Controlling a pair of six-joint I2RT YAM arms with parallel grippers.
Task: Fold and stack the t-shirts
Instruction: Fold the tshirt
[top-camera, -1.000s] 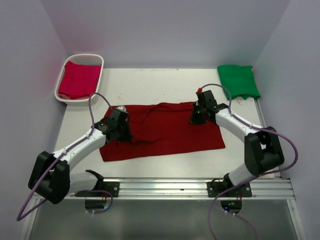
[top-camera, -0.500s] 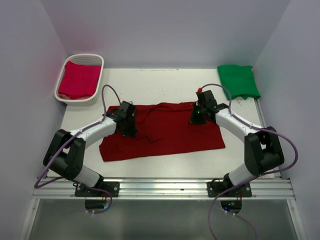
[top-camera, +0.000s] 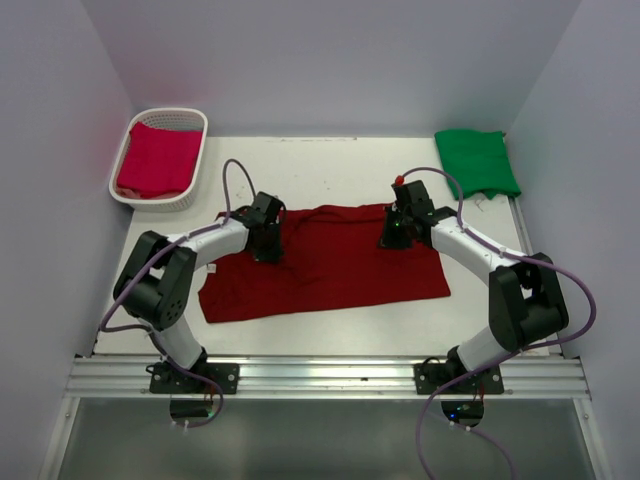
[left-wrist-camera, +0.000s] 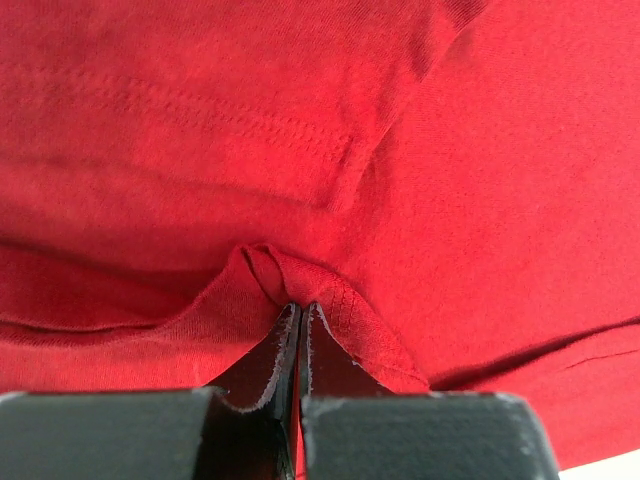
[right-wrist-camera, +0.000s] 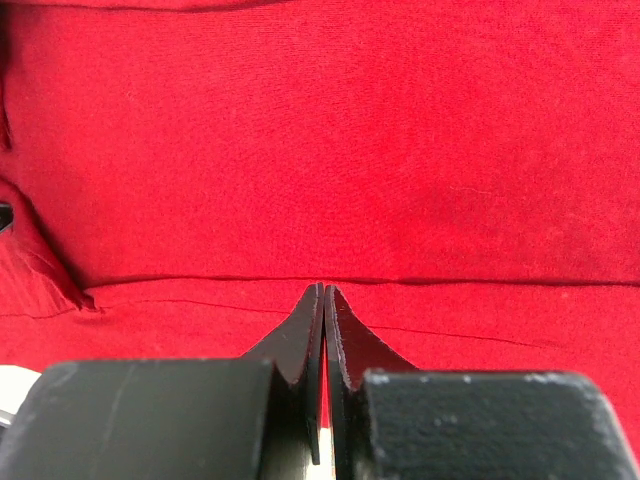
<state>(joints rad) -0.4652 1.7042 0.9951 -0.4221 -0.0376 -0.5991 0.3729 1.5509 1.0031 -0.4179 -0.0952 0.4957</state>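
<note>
From above, you have the dark maroon t-shirt (top-camera: 340, 265) spread flat across the middle of the counter (top-camera: 330, 175), its front edge slanting and its left part rumpled. The left arm (top-camera: 215, 242) bends in over the shirt's upper left part, and the right arm (top-camera: 470, 245) reaches its upper right edge. Both wrists block your view of the jaws here, so this view does not show their grip. The bright green t-shirt (top-camera: 477, 160) lies folded in the far right corner. The crimson t-shirt (top-camera: 160, 160) sits folded in the white lattice basket (top-camera: 172, 114) at the far left, and the basket wall hides its lower layers.

In the left wrist view, your left jaws are pressed together on a pucker (left-wrist-camera: 290, 275) of maroon cloth drawn up into their tips. A stitched hem (left-wrist-camera: 200, 110) runs across above it. The frame cuts off the rest of the shirt.

In the right wrist view, your right jaws are closed to a sliver, their tips meeting at a fold line (right-wrist-camera: 450, 283) in the shirt. You cannot tell whether any cloth is nipped between them.
</note>
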